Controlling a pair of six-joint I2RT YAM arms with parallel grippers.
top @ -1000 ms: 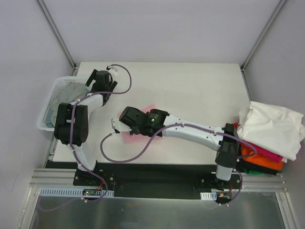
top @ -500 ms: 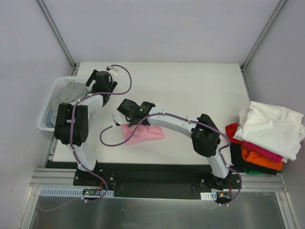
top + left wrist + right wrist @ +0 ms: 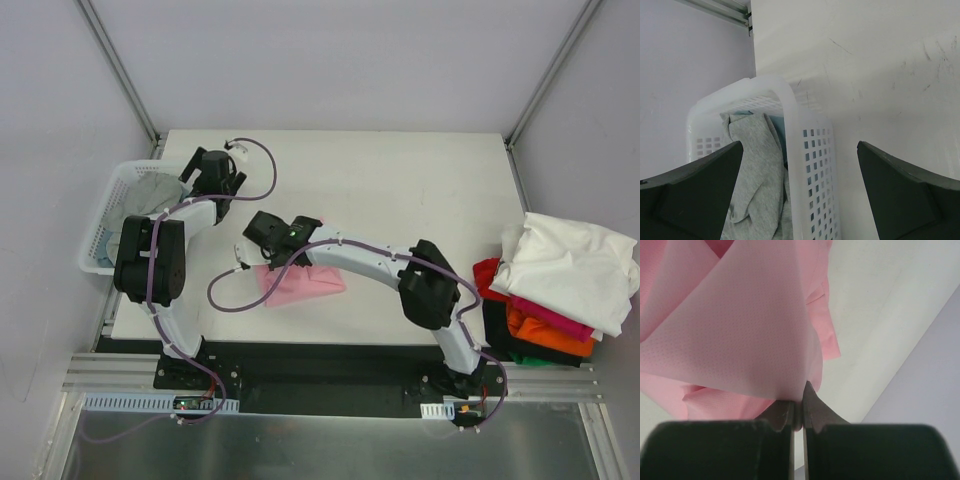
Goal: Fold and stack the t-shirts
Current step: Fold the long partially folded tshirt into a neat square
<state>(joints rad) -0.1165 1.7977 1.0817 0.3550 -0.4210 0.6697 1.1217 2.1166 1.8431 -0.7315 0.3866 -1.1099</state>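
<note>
Table edges: the table (image 3: pixel 420 180) is white and is walled on the left, far and right sides; both arm bases are bolted at its near edge.
Open room: bare tabletop shows along the far edge and between the pink shirt and the pile on the right.
Pink shirt: one, light pink (image 3: pixel 305 285), lying crumpled on the near-left part of the table, well inside every edge.
Right claw: the right claw (image 3: pixel 798 402) is pinched tight on a fold of the pink shirt, and the cloth fans away from the pinch.
Left claw: the left claw (image 3: pixel 799 147) gapes fully wide and holds nothing; it hangs over the basket's rim by the table's far-left corner.
Basket: one white lattice basket (image 3: pixel 103 228) straddles the table's left edge, close to the left wall.
Grey shirt: one (image 3: pixel 756 165), bunched inside the basket.
Pile: one heap at the right edge, reaching past it towards the wall. It has a white shirt (image 3: pixel 572 265) on top, with magenta (image 3: pixel 556 323), orange (image 3: pixel 545 340), red (image 3: pixel 486 272) and black (image 3: pixel 499 325) showing beneath.
Arms: two, their claws near each other but apart.
</note>
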